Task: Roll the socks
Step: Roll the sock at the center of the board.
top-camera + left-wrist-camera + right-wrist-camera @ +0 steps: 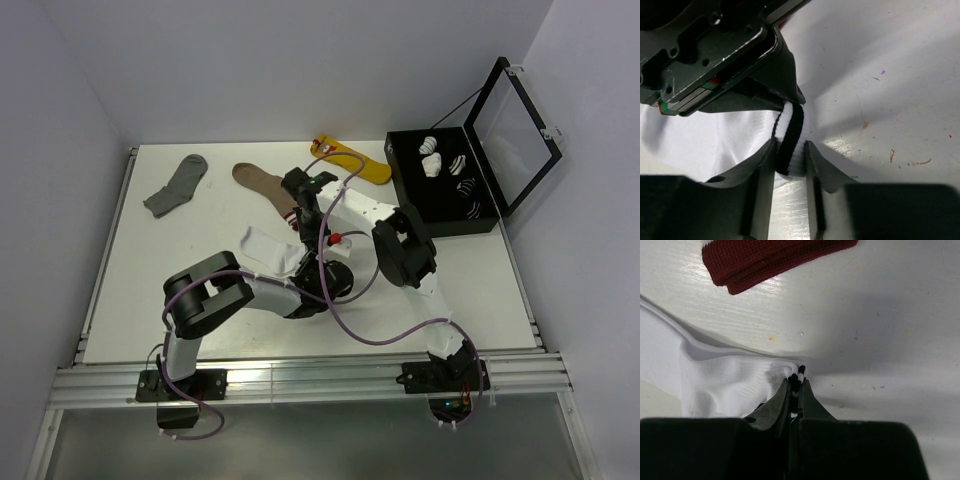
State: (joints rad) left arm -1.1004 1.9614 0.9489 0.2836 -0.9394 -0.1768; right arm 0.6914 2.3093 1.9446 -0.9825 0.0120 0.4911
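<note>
- The socks (pixel 262 243) are spread on the tabletop (pixel 150 295), just on the near side of the brown sock (pixel 262 183), whose maroon cuff lies close beyond them.
- The left end effector (pixel 790 161) is narrowed onto the striped cuff (pixel 790 135), and the fabric is touched by both fingers. The same cuff edge is pinched tight by the right end effector (pixel 796 389), immediately beside the left one.
- The white fabric is judged soft, light and limp. It is expected to sag, stretch and unroll if tension is lost, and some slipping on the smooth tabletop is likely.
- Hold is best taken at the cuff, where the knit is thicker, with both layers caught together so that the roll is begun evenly.
- Counted: two white socks are taken to be stacked, since layered edges are seen, though only one striped cuff is shown. There is one brown sock, with one grey sock (pixel 178 185) to its left and one yellow sock (pixel 352 160) to its right.
- One black box (pixel 452 227) is set well to the right of the brown sock. Five rolled bundles (pixel 434 165) are made out inside it, though that count is uncertain.
</note>
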